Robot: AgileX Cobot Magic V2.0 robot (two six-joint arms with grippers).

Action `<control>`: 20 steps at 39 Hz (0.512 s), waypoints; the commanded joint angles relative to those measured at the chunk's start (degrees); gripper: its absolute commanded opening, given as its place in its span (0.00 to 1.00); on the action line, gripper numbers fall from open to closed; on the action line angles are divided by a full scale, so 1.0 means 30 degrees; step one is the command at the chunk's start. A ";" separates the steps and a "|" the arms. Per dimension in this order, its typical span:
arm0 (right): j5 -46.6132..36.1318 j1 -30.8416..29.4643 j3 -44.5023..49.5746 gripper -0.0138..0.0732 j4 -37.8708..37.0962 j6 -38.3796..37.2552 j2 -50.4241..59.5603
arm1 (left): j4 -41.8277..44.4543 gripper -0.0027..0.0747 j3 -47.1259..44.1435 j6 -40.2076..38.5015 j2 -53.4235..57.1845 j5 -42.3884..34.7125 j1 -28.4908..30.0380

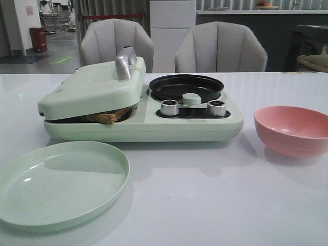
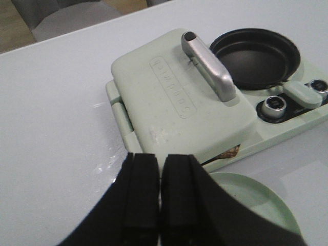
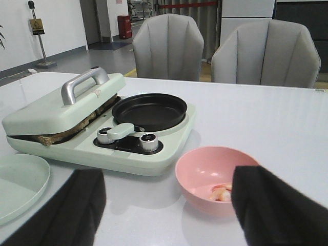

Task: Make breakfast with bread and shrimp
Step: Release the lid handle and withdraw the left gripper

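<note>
The bread (image 1: 106, 116) lies inside the pale green breakfast maker (image 1: 138, 110), under its lowered lid; only a brown crust edge shows, also in the left wrist view (image 2: 229, 152) and the right wrist view (image 3: 56, 135). The shrimp (image 3: 221, 192) lie in the pink bowl (image 3: 215, 177), partly behind a finger of my right gripper (image 3: 166, 205), which stands open with nothing between its fingers. My left gripper (image 2: 160, 197) is shut and empty, hovering near the lid's corner. Neither gripper appears in the front view.
A black frying pan (image 1: 186, 87) sits on the maker's right half, behind two silver knobs (image 1: 169, 107). An empty green plate (image 1: 59, 182) lies at the front left. The pink bowl (image 1: 293, 130) stands to the maker's right. Two grey chairs (image 1: 220, 48) stand behind the table.
</note>
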State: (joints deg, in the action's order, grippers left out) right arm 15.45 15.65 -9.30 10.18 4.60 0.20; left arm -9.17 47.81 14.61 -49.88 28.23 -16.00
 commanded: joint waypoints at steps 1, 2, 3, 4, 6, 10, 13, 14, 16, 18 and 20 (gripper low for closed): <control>-0.1685 -0.0018 -0.0505 0.85 0.0011 0.0055 -0.0199 | -0.1090 0.18 -0.1010 -0.0250 0.1998 -0.2094 -0.0139; -0.1685 -0.0018 -0.0505 0.85 0.0011 0.0055 -0.0199 | -0.1255 0.18 -0.1448 -0.0250 0.2444 -0.2253 -0.0139; -0.1685 -0.0018 -0.0505 0.85 0.0011 0.0055 -0.0199 | -0.1452 0.18 -0.1900 -0.0250 0.3033 -0.2400 -0.0139; -0.1685 -0.0018 -0.0505 0.85 0.0011 0.0055 -0.0199 | -0.1591 0.18 -0.2247 -0.0250 0.3479 -0.2680 -0.0156; -0.1685 -0.0018 -0.0505 0.85 0.0011 0.0055 -0.0199 | -0.1581 0.18 -0.3174 -0.0211 0.4711 -0.3320 -0.0355; -0.1685 -0.0018 -0.0505 0.85 0.0011 0.0055 -0.0199 | -0.1178 0.18 -0.4798 -0.0210 0.7007 -0.4372 -0.0744; -0.1685 -0.0018 -0.0505 0.85 0.0011 0.0055 -0.0199 | -0.1178 0.18 -0.5972 -0.0210 0.8554 -0.4497 -0.0750; -0.1685 -0.0018 -0.0505 0.85 0.0011 0.0055 -0.0199 | -0.1178 0.18 -0.6245 -0.0210 0.9093 -0.4497 -0.0750; -0.1685 -0.0018 -0.0505 0.85 0.0011 0.0055 -0.0199 | -0.1178 0.18 -0.6919 -0.0210 1.0015 -0.4535 -0.0750; -0.1799 -0.0018 -0.0505 0.85 0.0011 0.0055 -0.0199 | -0.1178 0.18 -0.7751 -0.0210 1.1052 -0.4693 -0.0750; -0.2159 -0.0018 -0.0505 0.85 0.0011 0.0055 -0.0199 | -0.1178 0.18 -0.8459 -0.0210 1.1926 -0.4883 -0.0750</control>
State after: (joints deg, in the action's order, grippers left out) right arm 15.15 15.65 -9.30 10.18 4.60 0.20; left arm -12.26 23.49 14.51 -17.04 19.12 -17.82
